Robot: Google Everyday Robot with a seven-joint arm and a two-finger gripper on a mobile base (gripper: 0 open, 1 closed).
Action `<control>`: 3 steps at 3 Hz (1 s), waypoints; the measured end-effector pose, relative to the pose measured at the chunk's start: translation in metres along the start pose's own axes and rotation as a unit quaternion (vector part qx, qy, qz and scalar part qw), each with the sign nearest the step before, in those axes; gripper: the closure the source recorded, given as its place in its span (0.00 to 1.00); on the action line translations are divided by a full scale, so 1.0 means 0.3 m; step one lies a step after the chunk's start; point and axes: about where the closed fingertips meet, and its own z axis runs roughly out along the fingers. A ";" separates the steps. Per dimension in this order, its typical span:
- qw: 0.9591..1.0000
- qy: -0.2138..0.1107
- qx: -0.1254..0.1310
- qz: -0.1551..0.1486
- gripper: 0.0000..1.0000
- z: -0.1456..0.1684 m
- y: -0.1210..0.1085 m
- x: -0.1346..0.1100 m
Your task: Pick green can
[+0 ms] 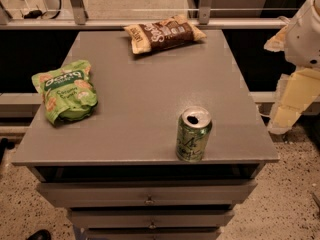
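The green can point(193, 134) stands upright near the front edge of the grey table top point(150, 84), right of centre. It is pale green with dark script lettering and a silver top with an open drinking hole. My gripper point(289, 108) hangs at the right edge of the view, beyond the table's right side, under the white arm point(306, 31). It is well to the right of the can and not touching it. Nothing shows in the gripper.
A green snack bag point(65, 90) lies at the table's left side. A brown snack bag point(162, 34) lies at the back centre. Drawers point(149, 194) sit under the table top. A railing point(150, 21) runs behind the table. Speckled floor is on both sides.
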 end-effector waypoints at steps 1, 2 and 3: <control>1.000 -0.001 0.001 0.000 0.00 -0.001 -0.001 -0.001; 1.000 -0.027 -0.004 0.012 0.00 0.044 0.020 -0.011; 0.994 -0.105 -0.024 0.034 0.00 0.153 0.071 -0.042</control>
